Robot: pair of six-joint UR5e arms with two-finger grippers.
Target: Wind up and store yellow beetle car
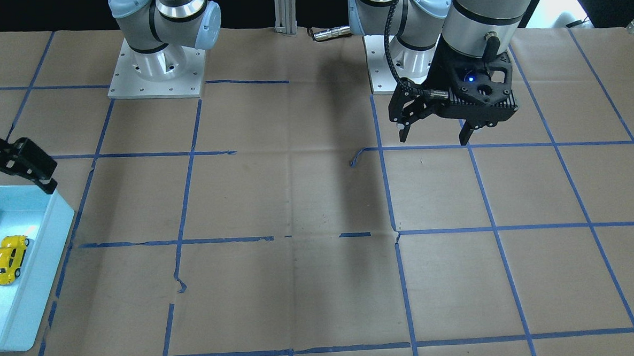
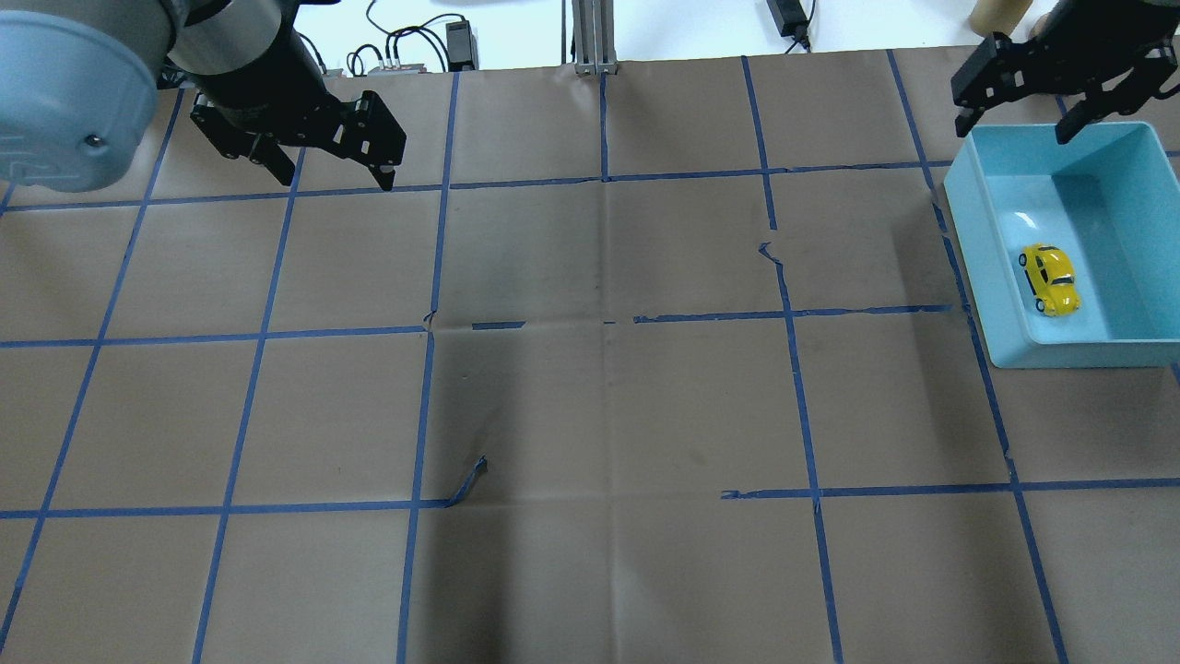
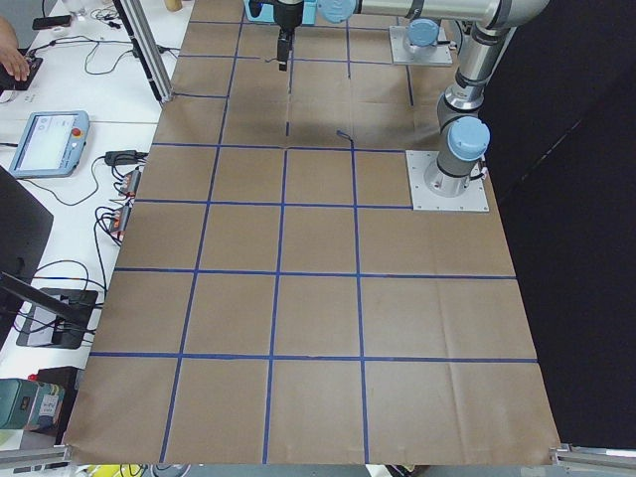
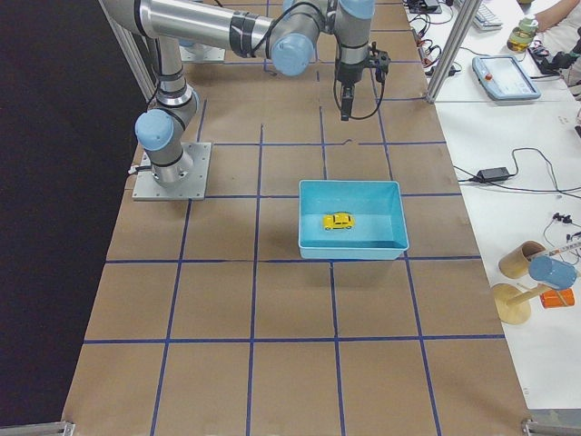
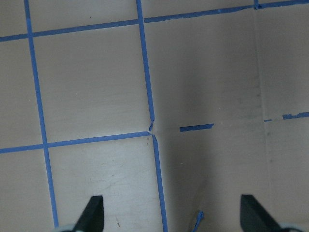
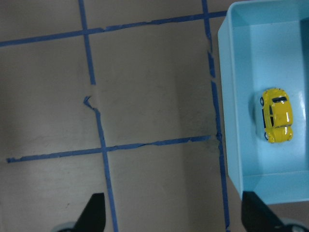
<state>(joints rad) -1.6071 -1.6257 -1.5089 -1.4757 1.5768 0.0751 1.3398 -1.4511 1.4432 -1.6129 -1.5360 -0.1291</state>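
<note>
Left tool [image 2: 332,177] hangs released above the counter [image 2: 599,406], fingers spread wide. Right tool [image 2: 1014,129] is equally slack, raised near a corner of the light-blue bin [image 2: 977,267]. Inside that bin sits the yellow beetle car [image 2: 1049,278], on its wheels. Brown paper gridded with blue tape [image 2: 249,406] covers the counter; white benches [image 4: 508,182] with cables flank it.
</note>
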